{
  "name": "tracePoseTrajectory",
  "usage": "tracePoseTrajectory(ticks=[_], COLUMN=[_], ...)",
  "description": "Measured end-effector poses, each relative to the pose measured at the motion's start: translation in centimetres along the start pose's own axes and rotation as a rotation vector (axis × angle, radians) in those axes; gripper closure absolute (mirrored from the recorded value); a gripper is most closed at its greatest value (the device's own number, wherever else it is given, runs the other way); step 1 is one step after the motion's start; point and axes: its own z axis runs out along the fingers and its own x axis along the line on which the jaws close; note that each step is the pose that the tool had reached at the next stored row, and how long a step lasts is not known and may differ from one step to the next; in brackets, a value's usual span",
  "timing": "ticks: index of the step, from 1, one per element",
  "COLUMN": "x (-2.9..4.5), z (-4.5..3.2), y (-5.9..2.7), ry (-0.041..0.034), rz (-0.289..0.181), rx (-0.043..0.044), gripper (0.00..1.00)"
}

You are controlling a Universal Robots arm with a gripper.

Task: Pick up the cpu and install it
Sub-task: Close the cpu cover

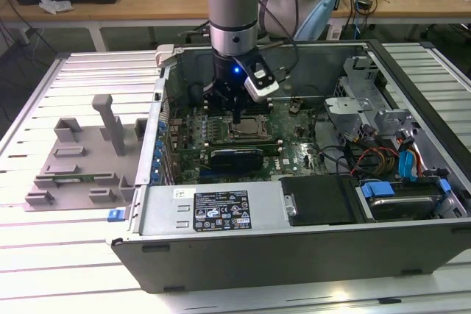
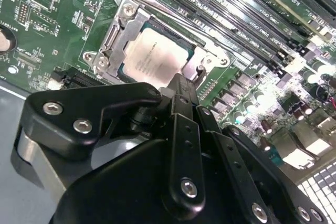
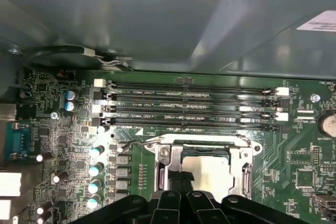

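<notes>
The black linkage-fingered end effector (image 1: 237,117) hangs inside the open grey metal computer case (image 1: 221,215), which stands about mid-way across the pale slatted tabletop (image 1: 88,71). Its fingers are drawn together with nothing between them.

The small flat square cpu with a shiny silver-grey metal top (image 2: 157,59) lies in the silver-framed square socket (image 2: 126,30) on the green motherboard (image 2: 52,30). It looks level there. In the second wrist view the fingertips stand at its near edge; I cannot tell whether they touch it.

Seating looks to be a matter of alignment rather than force. The chip should rest flat, with all four edges inside the frame. Any contact is best kept light and straight down on the middle of the metal top, since a sideways nudge could tilt it or harm the contacts beneath. The long black memory slots (image 3: 189,103) lie just beside the socket, so room is tight.
</notes>
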Motion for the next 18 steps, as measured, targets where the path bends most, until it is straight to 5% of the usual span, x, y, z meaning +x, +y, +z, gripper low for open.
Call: tracePoseTrajectory(ticks=[5, 15, 18], x=[-0.04, -2.54, -2.64], z=[-0.8, -0.73, -1.69], y=[0.03, -0.07, -0.03], ry=[-0.0002, 0.006, 0.0066], rz=[0.0, 0.0, 0.0], rx=[0.0006, 0.0032, 0.0033], gripper=[0.89, 0.89, 0.89])
